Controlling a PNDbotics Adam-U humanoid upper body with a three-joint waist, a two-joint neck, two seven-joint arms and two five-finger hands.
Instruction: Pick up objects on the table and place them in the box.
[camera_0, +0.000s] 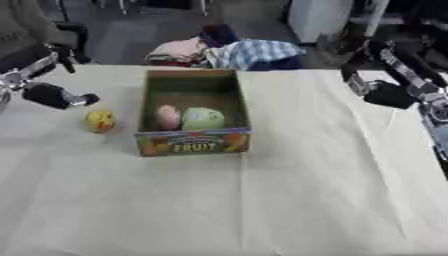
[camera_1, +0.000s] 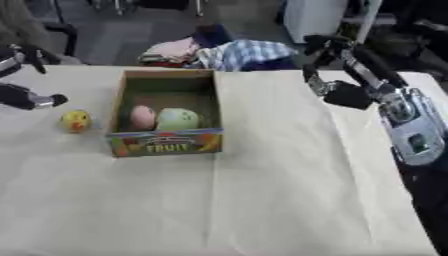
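Observation:
A cardboard box (camera_0: 194, 143) with "FRUIT" printed on its front wall stands open on the table, left of centre. Inside it lie a pink object (camera_0: 167, 117) and a pale green round object (camera_0: 204, 119), side by side near the front. A small yellow round object (camera_0: 100, 120) sits on the table just left of the box. My left hand (camera_0: 49, 95) hovers at the left edge, up and left of the yellow object, open and holding nothing. Over the far right of the table my right hand (camera_1: 347, 95) is raised, open and empty, well away from the box.
A cream cloth (camera_0: 280, 200) covers the table; its near half and right side are bare. A heap of clothes, one piece checked blue (camera_0: 254, 52), lies beyond the far edge behind the box. A dark chair (camera_0: 35, 35) stands at the far left.

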